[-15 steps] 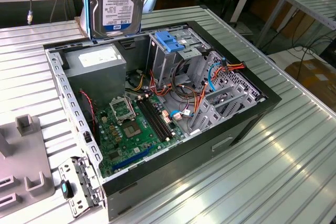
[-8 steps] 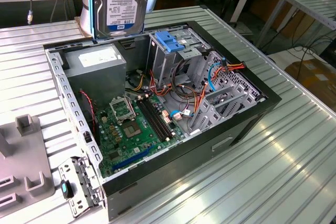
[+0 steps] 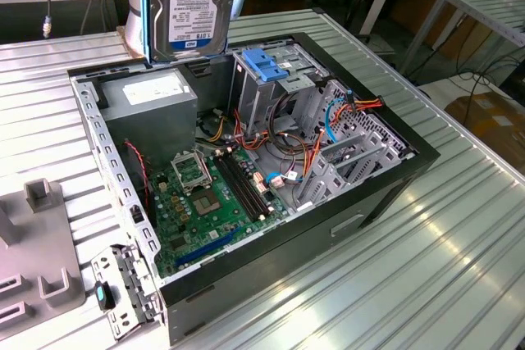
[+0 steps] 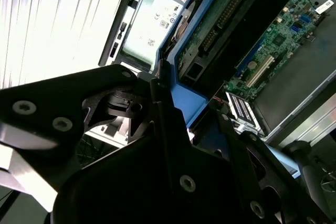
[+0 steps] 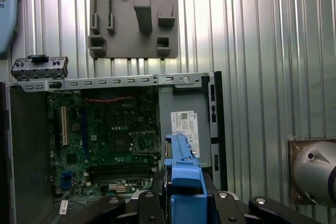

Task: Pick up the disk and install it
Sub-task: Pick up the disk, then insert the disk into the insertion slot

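- The tool was closed on the disk. In the first wrist view its black jaws sat on either side of the blue bracket, pressed against it with no gap showing.
- The disk hung in the air, well off the worktop, so the pick-up part of the task looked done and the install part not.
- In the exterior view the disk stood upright. Its long axis ran up and down, its labelled face was turned to the camera, and its lower edge was just above the rim of the open computer case.
- It hung over the corner of the case that holds the power supply.
- The relation that mattered most: the drive cage, topped by its wide blue plate, lay lower than the disk and just to the exterior view's right of it, near but not touching.
- The motherboard lay flat on the case floor, well below the disk.
- By my judgement, the disk's upright long axis did not yet line up with the cage.
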